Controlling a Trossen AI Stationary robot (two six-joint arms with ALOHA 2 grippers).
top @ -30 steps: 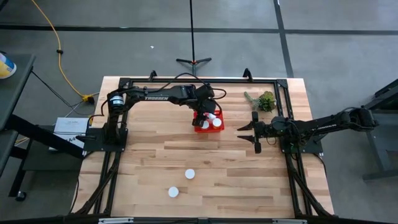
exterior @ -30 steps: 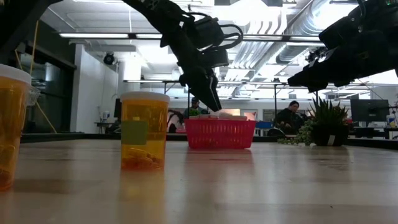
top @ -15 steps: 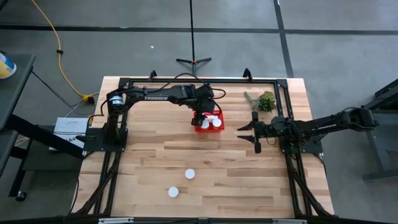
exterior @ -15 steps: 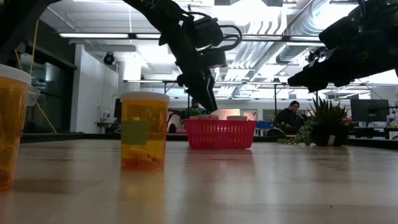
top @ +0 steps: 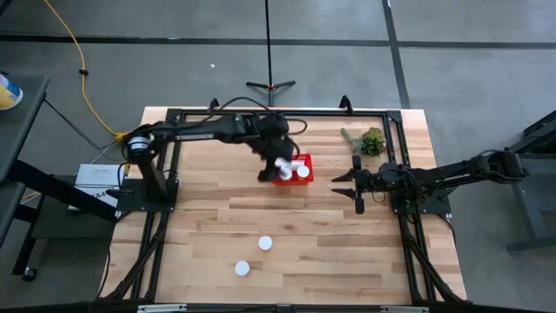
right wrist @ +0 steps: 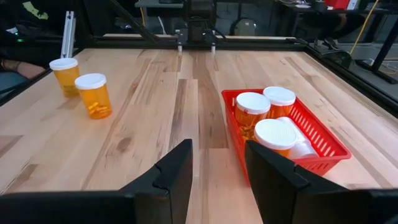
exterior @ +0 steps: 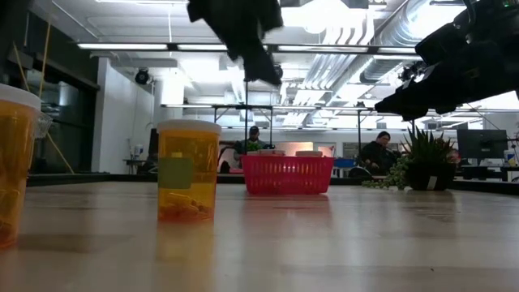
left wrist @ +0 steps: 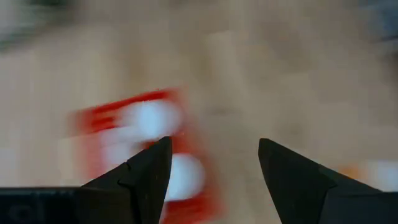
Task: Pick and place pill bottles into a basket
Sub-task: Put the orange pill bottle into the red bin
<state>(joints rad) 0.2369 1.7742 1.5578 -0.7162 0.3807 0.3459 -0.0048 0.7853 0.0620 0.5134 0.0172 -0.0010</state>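
Note:
The red basket [top: 294,180] stands on the table at the far middle and holds several amber pill bottles with white caps [right wrist: 255,107]. Two more bottles stand upright on the table toward the near edge [top: 265,243] [top: 242,269]; they also show in the low view [exterior: 188,170] [exterior: 12,162]. My left gripper [left wrist: 214,162] is open and empty, high above the basket's left edge [top: 269,169]. My right gripper [right wrist: 217,163] is open and empty, held above the table to the right of the basket [top: 347,184].
A green plant sprig [top: 369,139] lies at the far right of the table. Black frame rails [top: 261,113] run along the table's edges. Bare wood lies between the basket and the two loose bottles. People sit in the room beyond the table [exterior: 379,150].
My left gripper has risen from just over the basket to high above it and has gone a little toward the table's left edge, the arm swinging with it. The basket and the two loose bottles have stayed where they were.

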